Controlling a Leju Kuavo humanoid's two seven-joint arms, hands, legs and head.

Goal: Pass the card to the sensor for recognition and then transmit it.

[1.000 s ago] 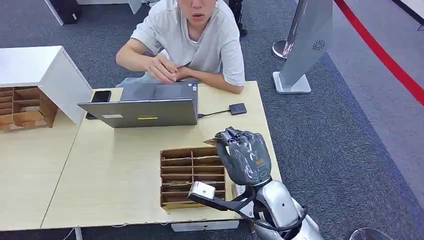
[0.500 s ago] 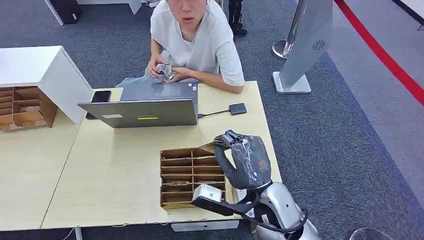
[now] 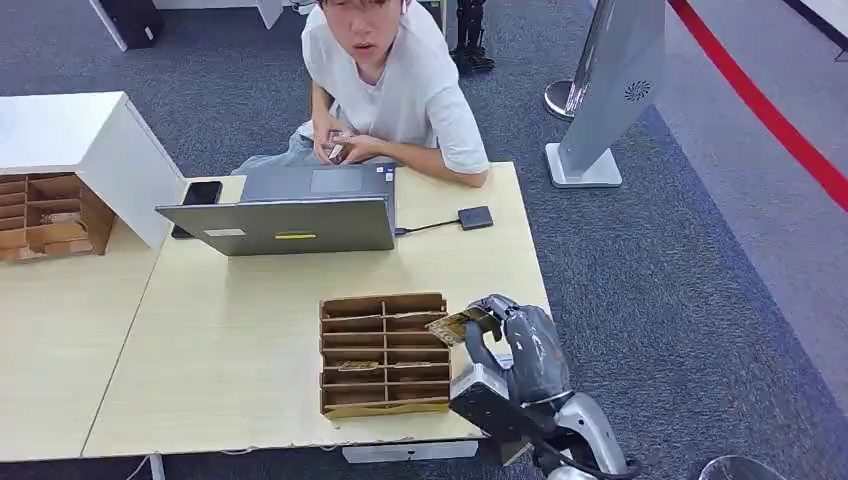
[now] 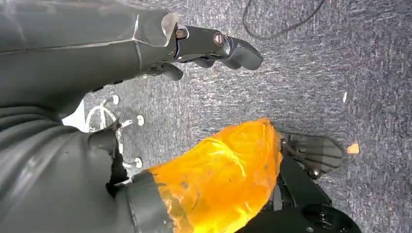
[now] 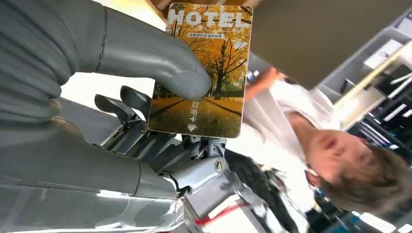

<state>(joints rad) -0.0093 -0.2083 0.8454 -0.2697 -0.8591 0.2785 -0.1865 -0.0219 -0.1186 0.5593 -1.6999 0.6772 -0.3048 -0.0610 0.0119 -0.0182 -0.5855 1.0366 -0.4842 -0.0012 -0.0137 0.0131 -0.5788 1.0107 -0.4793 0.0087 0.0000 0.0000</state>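
My right hand (image 3: 522, 345) hovers over the near right corner of the table, beside the wooden card box (image 3: 383, 352). It pinches a hotel card (image 3: 456, 325) that juts toward the box. In the right wrist view the thumb (image 5: 160, 65) presses the card (image 5: 206, 73), printed with autumn trees and "HOTEL", against the darker fingers. The sensor (image 3: 475, 217), a small black square pad wired to the laptop (image 3: 285, 215), lies far ahead of the hand. My left hand (image 4: 145, 39) hangs over grey carpet, holding nothing, its fingers (image 4: 228, 46) stretched out.
A person (image 3: 390, 80) sits behind the laptop, both hands together near its far edge. A black phone (image 3: 200, 193) lies left of the laptop. Another wooden box (image 3: 50, 215) and a white cabinet (image 3: 70, 135) stand at the left. A grey kiosk stand (image 3: 610, 90) rises beyond the table's right end.
My right hand, still holding the card, has dropped and pulled back toward the table's near right corner. The person has leaned to the left and shifted their hands.
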